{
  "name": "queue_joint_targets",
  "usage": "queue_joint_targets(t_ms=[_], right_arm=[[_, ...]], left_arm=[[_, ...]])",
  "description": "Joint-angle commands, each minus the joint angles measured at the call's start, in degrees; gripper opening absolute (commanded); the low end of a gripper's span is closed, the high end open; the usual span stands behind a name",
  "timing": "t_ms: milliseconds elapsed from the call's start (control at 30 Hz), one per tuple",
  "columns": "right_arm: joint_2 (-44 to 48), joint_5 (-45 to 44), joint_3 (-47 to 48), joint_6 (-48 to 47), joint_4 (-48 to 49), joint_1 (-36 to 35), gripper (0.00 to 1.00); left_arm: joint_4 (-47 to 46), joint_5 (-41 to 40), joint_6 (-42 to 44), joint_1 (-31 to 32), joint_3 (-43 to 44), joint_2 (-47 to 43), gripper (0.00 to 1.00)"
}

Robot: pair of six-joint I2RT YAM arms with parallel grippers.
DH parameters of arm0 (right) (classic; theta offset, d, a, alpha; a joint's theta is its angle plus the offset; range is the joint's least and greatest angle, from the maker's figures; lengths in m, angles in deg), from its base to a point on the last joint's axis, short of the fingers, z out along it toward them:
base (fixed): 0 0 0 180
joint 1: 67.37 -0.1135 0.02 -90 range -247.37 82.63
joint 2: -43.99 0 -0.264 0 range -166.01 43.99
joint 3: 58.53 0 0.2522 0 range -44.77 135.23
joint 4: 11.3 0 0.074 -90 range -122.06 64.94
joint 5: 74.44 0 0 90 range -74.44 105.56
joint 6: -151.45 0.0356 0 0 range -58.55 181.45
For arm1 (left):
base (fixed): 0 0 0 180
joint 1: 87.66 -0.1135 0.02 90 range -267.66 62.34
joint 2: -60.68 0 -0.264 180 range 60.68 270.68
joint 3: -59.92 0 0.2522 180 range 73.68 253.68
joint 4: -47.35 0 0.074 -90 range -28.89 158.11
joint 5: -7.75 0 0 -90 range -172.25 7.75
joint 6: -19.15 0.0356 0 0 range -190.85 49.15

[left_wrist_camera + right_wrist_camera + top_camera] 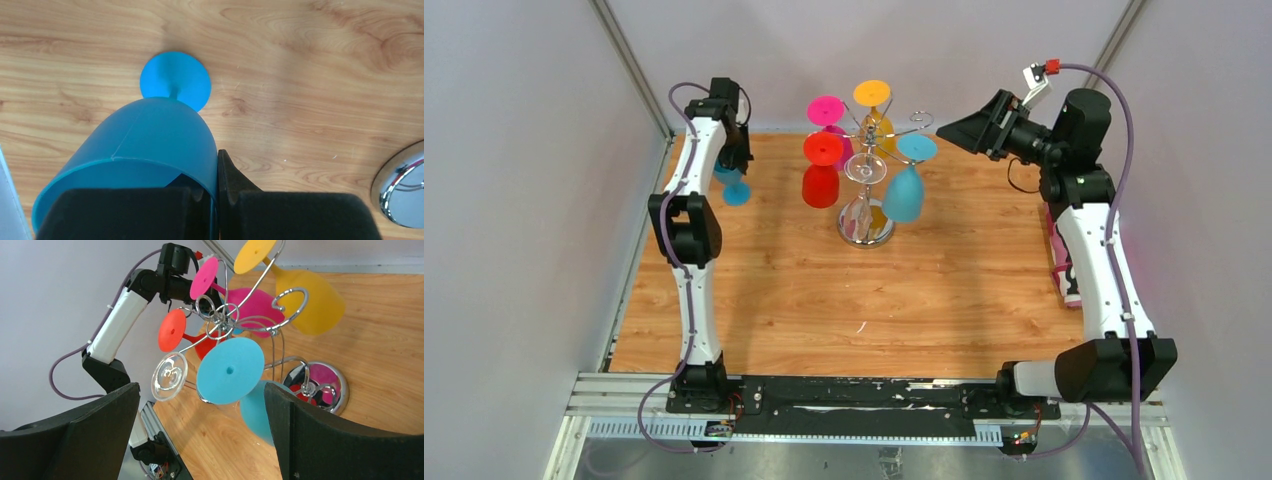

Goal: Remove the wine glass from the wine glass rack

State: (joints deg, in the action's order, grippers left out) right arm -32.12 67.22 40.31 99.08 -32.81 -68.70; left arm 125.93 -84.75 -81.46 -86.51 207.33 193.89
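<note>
The blue wine glass (150, 140) is off the wine glass rack (864, 228). It stands well to the left of the rack, bowl up and foot down over the wooden surface (824, 310). The left gripper (212, 185) holds it by the rim. The gripper is nearly pressed together, with one finger inside the bowl and the other against the outer wall. A rim pinch like this suits lowering the glass straight onto its foot, which looks like the step in hand. Whether the foot already touches the wood cannot be told from these views.

Five glasses hang upside down on the rack, their feet caught in its curled wire arms and their bowls dangling. The red glass (821, 185) and pink glass (826, 108) are on the side nearer the left arm. The orange glass (871, 93) is at the back, the clear glass (864, 167) is by the pole, and a light blue glass (904, 195) is on the right.

To the right of the rack, the right gripper (201, 387) is spread wide and points at the rack with nothing in it. It seems lined up on the light blue glass's foot, perhaps to steady the rack or take that glass.
</note>
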Motion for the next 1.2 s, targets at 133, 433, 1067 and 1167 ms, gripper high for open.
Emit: queue_joint_targets(t_ms=[133,433,1067,1167], right_arm=[[7.3,-1.0,-5.5,0.2,3.5,0.8,0.99],[12.1,0.7,-9.8,2.5,4.8,0.6,0.98],[8.3,-2.8,-16.2,4.8,9.6,-4.8,0.85],[5.7,-3.1,-15.8,6.5,11.9,-4.8,0.85]], left_arm=[[1.1,1.5,2.1,-0.5,2.1,0.2,0.29],[1.2,-0.5,2.9,-0.5,3.7,-6.3,0.6],[-28.2,10.4,-7.0,5.7,-17.8,-49.3,0.68],[-39.1,11.8,-10.1,9.4,-33.5,-60.9,0.68]])
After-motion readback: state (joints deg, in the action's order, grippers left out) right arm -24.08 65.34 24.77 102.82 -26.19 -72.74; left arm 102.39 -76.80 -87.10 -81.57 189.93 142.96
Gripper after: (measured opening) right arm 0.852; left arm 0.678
